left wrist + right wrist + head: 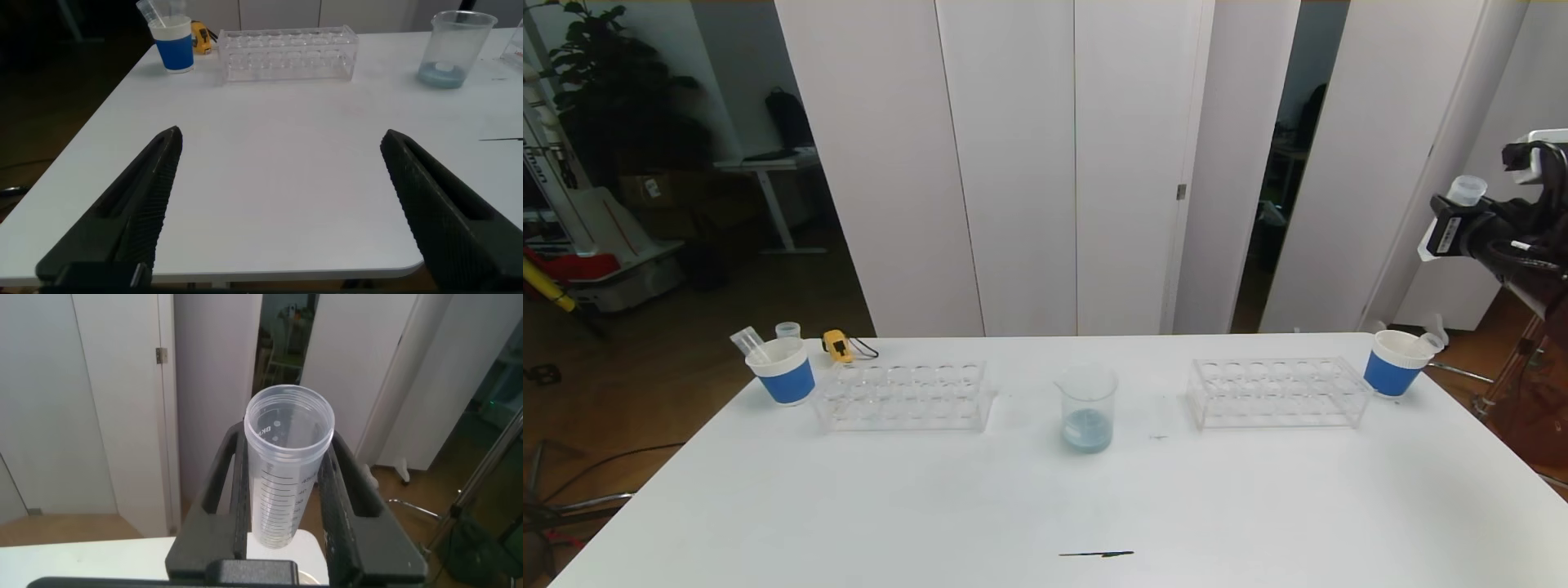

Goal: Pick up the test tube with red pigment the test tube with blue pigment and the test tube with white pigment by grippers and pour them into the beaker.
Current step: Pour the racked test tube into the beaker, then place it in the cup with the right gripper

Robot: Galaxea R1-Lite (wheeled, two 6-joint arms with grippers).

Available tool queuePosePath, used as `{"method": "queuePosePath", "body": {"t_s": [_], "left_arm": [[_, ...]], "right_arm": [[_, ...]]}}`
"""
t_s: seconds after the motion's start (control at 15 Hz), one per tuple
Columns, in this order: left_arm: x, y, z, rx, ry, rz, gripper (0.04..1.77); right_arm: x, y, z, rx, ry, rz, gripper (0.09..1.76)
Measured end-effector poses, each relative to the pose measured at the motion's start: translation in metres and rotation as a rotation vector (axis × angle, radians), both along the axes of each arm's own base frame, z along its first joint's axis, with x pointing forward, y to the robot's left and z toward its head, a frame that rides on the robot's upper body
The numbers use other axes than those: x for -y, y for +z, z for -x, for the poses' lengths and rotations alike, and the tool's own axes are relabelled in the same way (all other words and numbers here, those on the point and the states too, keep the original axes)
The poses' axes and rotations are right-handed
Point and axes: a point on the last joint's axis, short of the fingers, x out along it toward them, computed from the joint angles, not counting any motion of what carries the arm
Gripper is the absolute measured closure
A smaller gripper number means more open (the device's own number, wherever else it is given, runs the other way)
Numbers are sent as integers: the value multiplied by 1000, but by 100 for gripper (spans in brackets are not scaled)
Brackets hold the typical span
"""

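Two end effectors are in play. The left end effector (281, 133) hangs low over the near left part of the counter (931, 506) with its fingers spread wide and nothing between them. The right end effector (1454, 214) is raised high, well off the counter's right edge, pinching a clear graduated tube (286, 469) that stands upright and looks empty, so which pigment it held cannot be told. The step in hand is probably to set this spent tube down, most likely into the right cup. To do that well, the arm should keep the tube upright, come in above the cup's rim rather than from the side, avoid the tube already leaning there, and let go only once the tube's base is inside. Of the containers, the left paper cup (783, 371) at the far left holds two clear tubes, one leaning outward, with no colour showing in them; a yellow object (837, 345) sits just behind it. Beside it the left rack (903, 396) shows only empty holes. The beaker (1086, 407) stands in the middle of the counter, between the two racks and apart from both, and holds a shallow layer of pale blue-grey liquid. The right rack (1276, 392) also looks empty. The right paper cup (1396, 362) near the far right corner holds another clear tube (1431, 336). No tube with blue, white or red pigment shows anywhere, so the pouring seems largely done.
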Motion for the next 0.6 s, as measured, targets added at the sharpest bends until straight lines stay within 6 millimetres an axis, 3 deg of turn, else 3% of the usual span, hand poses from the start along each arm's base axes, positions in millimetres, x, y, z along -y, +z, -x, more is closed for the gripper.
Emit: {"method": "queuePosePath", "body": {"t_s": [0.33, 0.6], "left_arm": [[0, 0, 0, 0, 0, 0, 8], [0, 0, 0, 0, 0, 0, 8]], "right_arm": [[12, -26, -19, -31, -21, -1, 127], [33, -56, -31, -88, -65, -9, 127]]}}
